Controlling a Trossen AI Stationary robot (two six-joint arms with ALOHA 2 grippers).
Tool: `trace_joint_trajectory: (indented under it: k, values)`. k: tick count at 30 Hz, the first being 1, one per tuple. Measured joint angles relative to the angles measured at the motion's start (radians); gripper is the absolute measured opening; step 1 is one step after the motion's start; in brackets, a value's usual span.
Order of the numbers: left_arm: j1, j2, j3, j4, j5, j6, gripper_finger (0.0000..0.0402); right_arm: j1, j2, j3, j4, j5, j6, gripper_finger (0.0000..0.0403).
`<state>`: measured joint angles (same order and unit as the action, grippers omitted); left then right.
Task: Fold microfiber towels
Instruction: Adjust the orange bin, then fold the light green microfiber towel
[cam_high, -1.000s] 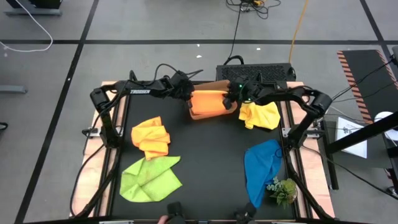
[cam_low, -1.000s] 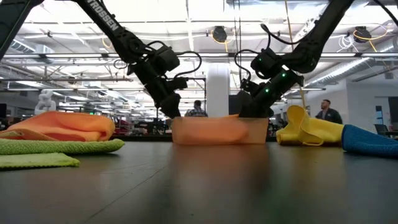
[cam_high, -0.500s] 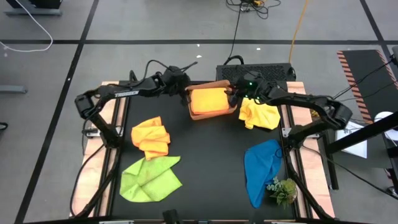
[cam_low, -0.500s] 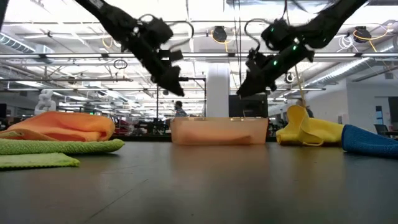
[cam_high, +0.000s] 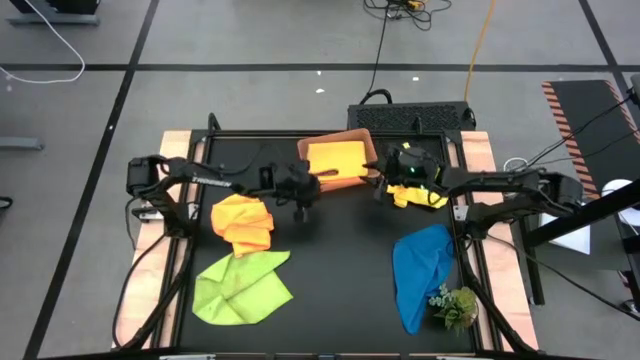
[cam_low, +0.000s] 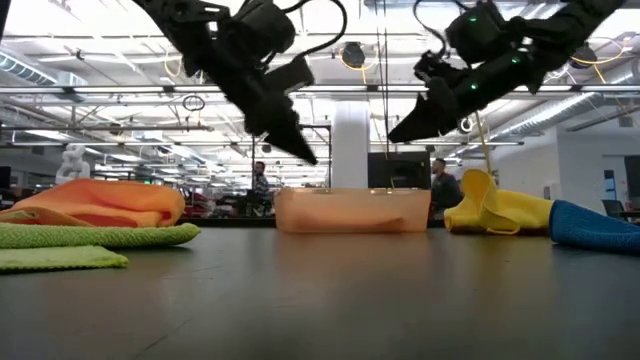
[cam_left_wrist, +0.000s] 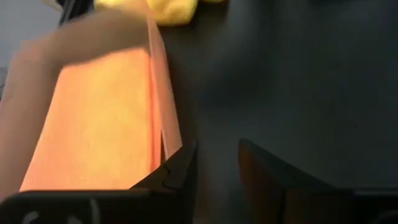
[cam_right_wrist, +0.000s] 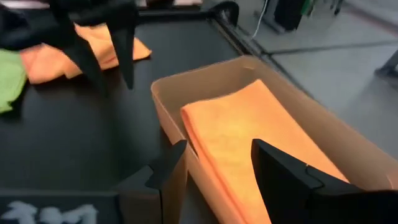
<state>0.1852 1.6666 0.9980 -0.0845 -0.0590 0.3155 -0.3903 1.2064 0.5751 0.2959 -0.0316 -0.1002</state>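
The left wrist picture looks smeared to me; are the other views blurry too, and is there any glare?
Left wrist view: the tray and table are soft and smeared, only the dark fingers fairly crisp. Right wrist view: the tray is mildly soft, the other arm's gripper blurred. Low view: bright ceiling lights behind, both arms near silhouettes, tray front a little hazy. High view: evenly lit, no glare.

Black mat lies bare at frame centre; tray blocks the top, towels crowd both sides
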Motion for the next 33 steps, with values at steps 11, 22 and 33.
trace_joint_trajectory:
  k: [11, 22, 33]
  values:
    - [0.108, 0.016, -0.128, 0.142, -0.27, -0.116, 0.0097, 0.032, -0.089, -0.153, 0.24, 0.005, 0.006, 0.0171]
    - [0.133, -0.042, -0.128, 0.14, -0.294, -0.115, 0.0097, 0.042, -0.103, -0.152, 0.238, 0.003, -0.008, 0.0171]
    - [-0.052, -0.447, -0.127, 0.033, -0.324, -0.089, 0.0097, 0.294, -0.203, -0.151, 0.264, 0.122, -0.031, 0.0171]
